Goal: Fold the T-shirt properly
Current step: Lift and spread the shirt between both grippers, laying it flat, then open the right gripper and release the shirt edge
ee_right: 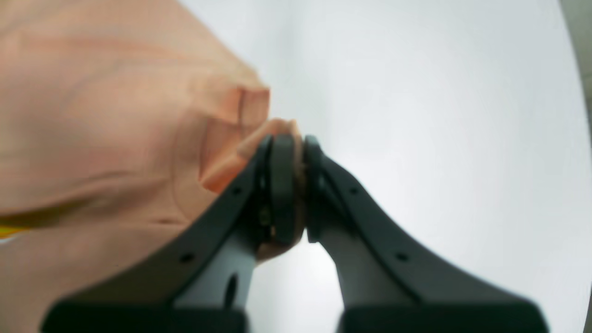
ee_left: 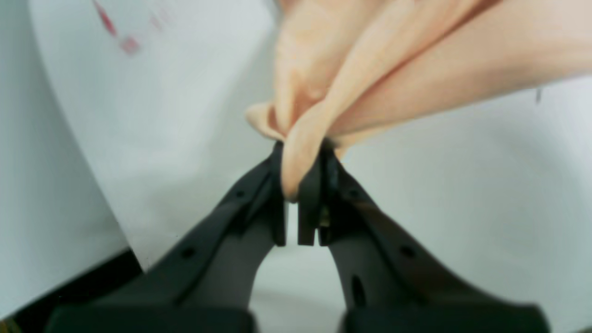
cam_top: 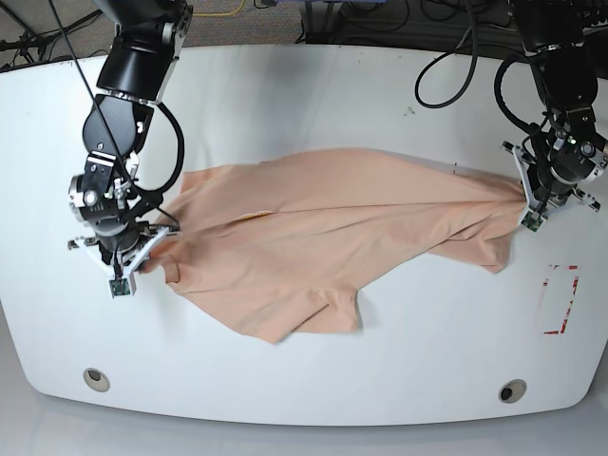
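Two clamped ends, shirt strung between us.
Both jaws are shut on cloth: our left gripper [ee_left: 300, 185] and right gripper [ee_right: 289, 185] pinch opposite ends of the T-shirt [cam_top: 323, 237], its long axis running jaw to jaw, body sagging onto the table [cam_top: 304, 380].

White table [cam_top: 313, 85] with rounded corners, matte top. Red dashed rectangle marking [cam_top: 560, 299] near its right edge in base view; blurred red marks [ee_left: 115, 32] also show in left wrist view. Two round grommet holes along the near edge: one left [cam_top: 95, 379], one right [cam_top: 513, 390]. Black cables [cam_top: 446, 71] trail over the far edge, grey floor behind
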Controlling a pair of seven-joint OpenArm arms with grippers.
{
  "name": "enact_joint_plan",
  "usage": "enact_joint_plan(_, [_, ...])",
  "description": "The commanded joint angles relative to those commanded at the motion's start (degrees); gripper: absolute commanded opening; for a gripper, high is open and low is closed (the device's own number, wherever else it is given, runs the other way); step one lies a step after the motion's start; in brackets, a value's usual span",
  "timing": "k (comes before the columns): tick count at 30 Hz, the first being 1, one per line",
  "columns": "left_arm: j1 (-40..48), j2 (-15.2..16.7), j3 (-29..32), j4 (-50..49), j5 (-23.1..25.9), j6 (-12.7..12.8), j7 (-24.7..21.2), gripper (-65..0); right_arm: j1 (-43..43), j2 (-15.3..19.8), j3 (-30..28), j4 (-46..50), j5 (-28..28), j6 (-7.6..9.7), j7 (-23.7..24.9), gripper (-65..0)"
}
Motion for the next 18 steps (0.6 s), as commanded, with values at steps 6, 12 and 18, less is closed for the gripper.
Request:
enact_joint_plan(6, [3.8,-0.3,0.0,0.0,0.1,0.0,0.0,-65.0,-4.7,-1.2,4.2,0.0,0.0,0.09,1.1,-65.0])
enact_joint_plan(12, [7.2,-0.4,-0.4,0.0,0.1,0.0,0.0,-65.0,-9.0,-1.7,6.8,-0.2,0.0,0.18,1.4,-65.0])
enact_joint_plan(18, [8.4,-0.3,-2.5,0.0,0.1,0.0,0.0,-65.0,-12.0,-2.9,7.1,-0.3,0.1,0.18,2.8,-65.0])
